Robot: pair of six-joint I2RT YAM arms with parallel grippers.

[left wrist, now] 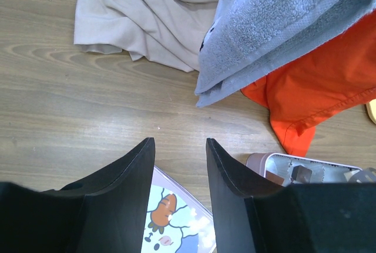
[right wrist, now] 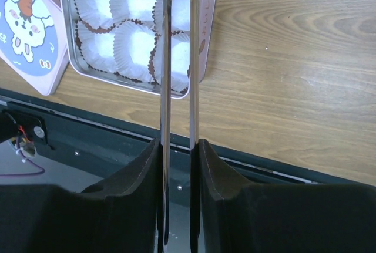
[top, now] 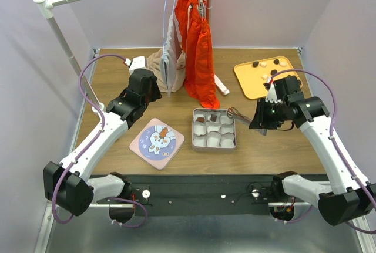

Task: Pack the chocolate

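Observation:
Several small chocolate pieces (top: 265,70), dark and pale, lie on the orange tray (top: 249,83) at the back right. The open tin (top: 194,141) holds white paper cups; a brown piece (top: 200,120) sits in a far-left cup, also seen as a brown piece (left wrist: 301,174) in the left wrist view. My right gripper (top: 261,118) (right wrist: 178,141) is shut on metal tongs (right wrist: 166,59), whose arms reach over the tin's right side (right wrist: 207,30). The tong tips run out of the wrist view. My left gripper (top: 148,90) (left wrist: 179,141) stands open and empty above the rabbit lid (left wrist: 176,218).
The rabbit-print lid (top: 157,140) lies left of the tin. Orange garments (top: 200,53) and a blue-grey towel (left wrist: 282,24) hang from a rack over the table's back middle, with beige cloth (left wrist: 147,18) bunched beneath. The table's near edge (right wrist: 264,168) runs just below the tin.

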